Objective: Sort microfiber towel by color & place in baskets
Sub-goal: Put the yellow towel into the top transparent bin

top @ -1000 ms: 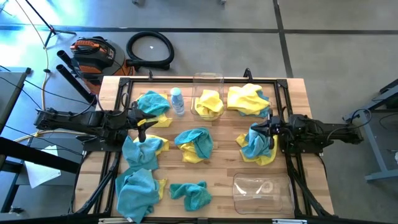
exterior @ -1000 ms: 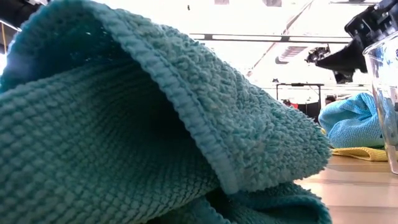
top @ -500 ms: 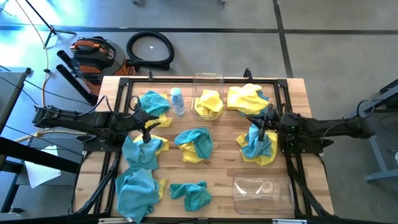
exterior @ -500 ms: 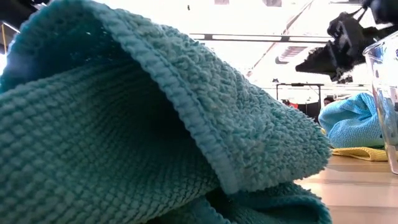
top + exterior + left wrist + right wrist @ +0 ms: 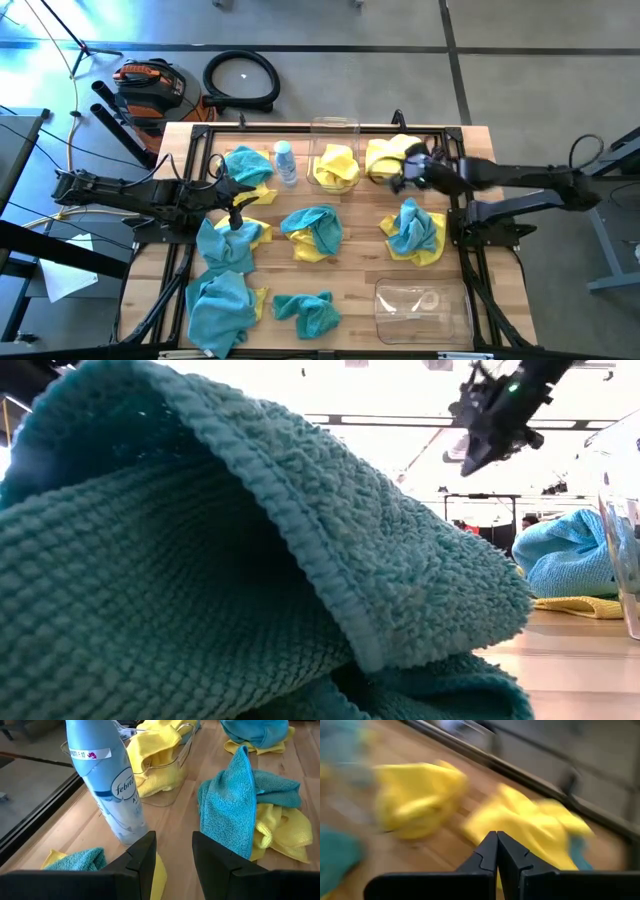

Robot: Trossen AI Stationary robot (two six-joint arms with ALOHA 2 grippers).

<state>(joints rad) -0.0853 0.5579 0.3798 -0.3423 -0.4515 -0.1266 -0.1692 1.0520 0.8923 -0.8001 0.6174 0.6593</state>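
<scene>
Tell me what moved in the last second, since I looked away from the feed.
The right hand, shut and empty, swung from over the teal-and-yellow towel pile toward the far yellow towel beside the basket of yellow towels. The left hand stayed open by the spray bottle. No towel moved.

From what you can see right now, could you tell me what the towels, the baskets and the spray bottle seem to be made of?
The teal towel looks like soft looped microfibre, matte, with a stitched hem. The basket holding yellow towels seems clear glossy plastic: the cloth shows through its wall. The Febreze bottle looks like smooth pale-blue plastic or coated metal; I cannot tell which.
</scene>
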